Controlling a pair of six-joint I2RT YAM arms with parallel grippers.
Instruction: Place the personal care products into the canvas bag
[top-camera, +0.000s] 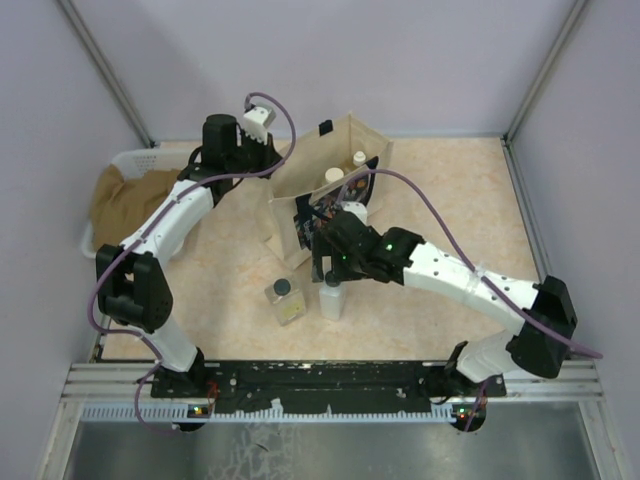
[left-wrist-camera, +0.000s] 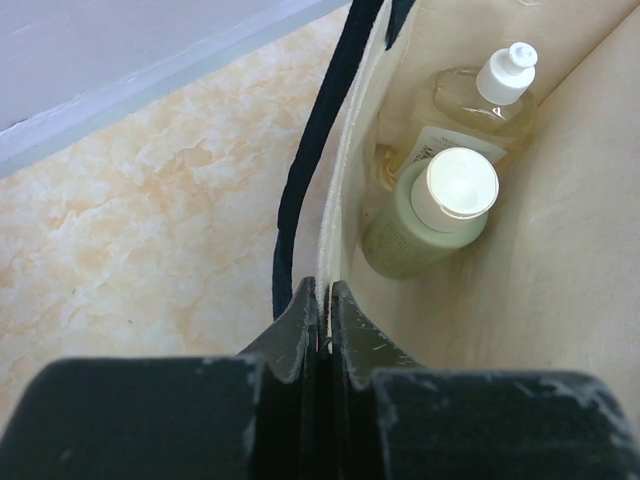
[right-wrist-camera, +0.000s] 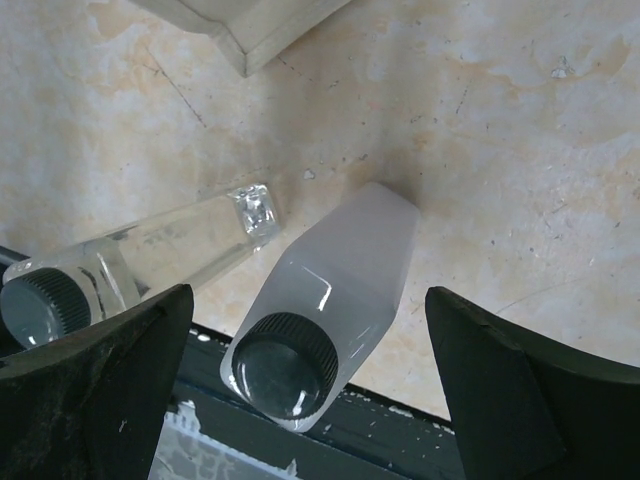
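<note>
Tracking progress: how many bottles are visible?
4. The amber clear white-capped bottle and olive-green round bottle inside the beige canvas bag; white rectangular bottle and clear square bottle on the table outside. Bag interior only partly visible.

Top view overhead on table (top-camera: 230, 290), left wrist close into canvas bag (left-wrist-camera: 560, 200), right wrist probably steep over white bottle (right-wrist-camera: 340, 290)

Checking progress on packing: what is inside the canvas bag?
Two: the olive-green bottle with cream cap and, beyond it, the amber bottle with white cap. The canvas bag's bottom under them is hidden.
</note>
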